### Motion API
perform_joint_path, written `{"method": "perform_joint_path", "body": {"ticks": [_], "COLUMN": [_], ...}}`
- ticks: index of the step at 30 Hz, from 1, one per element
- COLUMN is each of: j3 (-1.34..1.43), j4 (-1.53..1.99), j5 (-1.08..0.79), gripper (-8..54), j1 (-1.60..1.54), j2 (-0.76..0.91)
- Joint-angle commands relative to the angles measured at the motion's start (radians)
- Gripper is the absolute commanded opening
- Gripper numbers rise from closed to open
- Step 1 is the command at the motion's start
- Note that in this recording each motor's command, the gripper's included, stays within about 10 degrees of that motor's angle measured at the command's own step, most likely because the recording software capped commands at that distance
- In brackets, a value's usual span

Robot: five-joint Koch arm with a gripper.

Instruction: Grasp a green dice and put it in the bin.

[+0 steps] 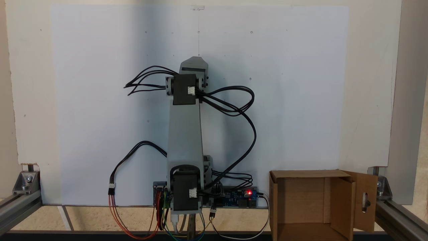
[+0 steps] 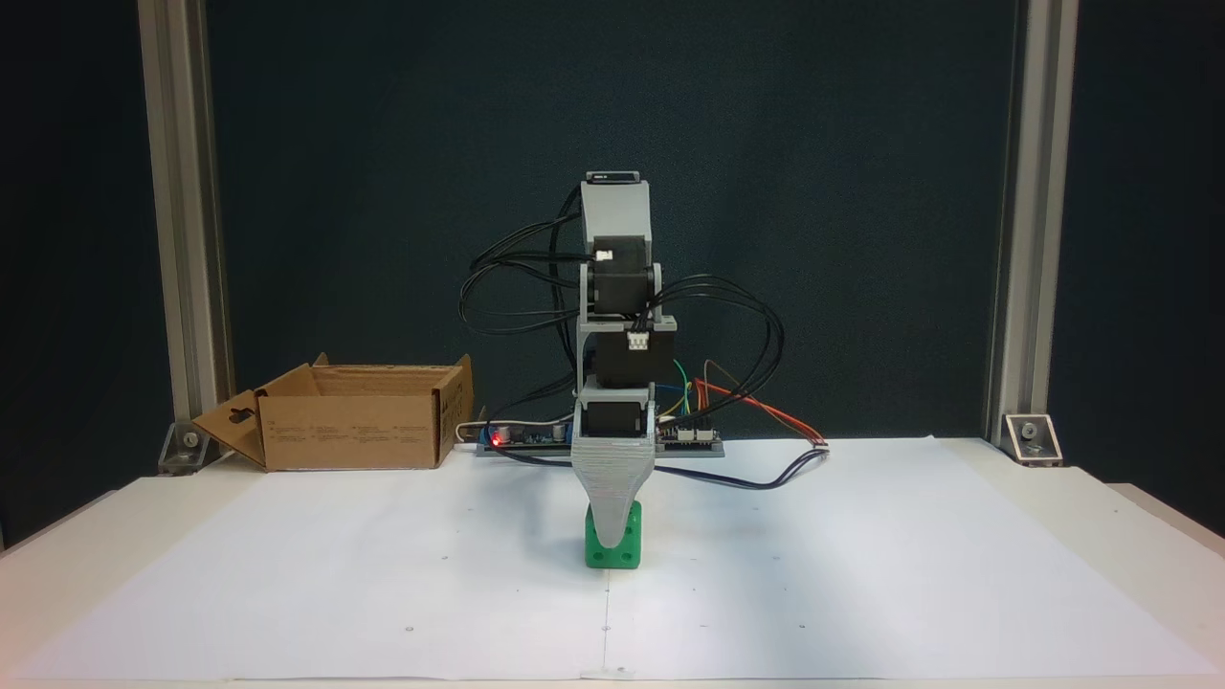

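A grey Koch arm (image 2: 617, 316) is standing at the back edge of a white paper sheet (image 2: 383, 574) that is covering the worktop (image 2: 1148, 517). In a fixed view facing the arm from the front, the gripper (image 2: 613, 522) is pointing straight down, and its tapered grey tip is lying in front of the upper part of the green dice (image 2: 603, 553). The dice is sitting on the paper directly in front of the arm's base, and its lower half with round pips is showing below the tip. Only one tapered piece is showing from this side, so whether the jaws are released or clenched on the dice cannot be told.

In a fixed view looking from above and behind, the arm (image 1: 185, 134) is reaching away over the paper, and its upper links are covering the place where the dice lies.

Black cables (image 2: 727, 316) are looping out on both sides of the arm. A blue circuit board (image 1: 242, 197) with a red light is lying just beside the arm's base, with coloured wires running from it. Aluminium frame posts (image 2: 182, 239) are standing at the worktop's corners.

The bin (image 2: 354, 421), a brown cardboard box with a slotted side flap, is sitting near the arm's base, to the left of it in the front view and well apart from the dice. From above, its open inside (image 1: 301, 201) is showing bare cardboard.
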Motion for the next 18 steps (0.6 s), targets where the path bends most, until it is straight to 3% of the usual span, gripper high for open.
{"method": "perform_joint_path", "body": {"ticks": [1,18], "j3": [-0.008,-0.006], "j4": [-0.006,-0.037], "j5": [0.038,0.038], "gripper": [43.3,42.0], "j1": [-0.009,-0.003], "j2": [0.008,-0.035]}}
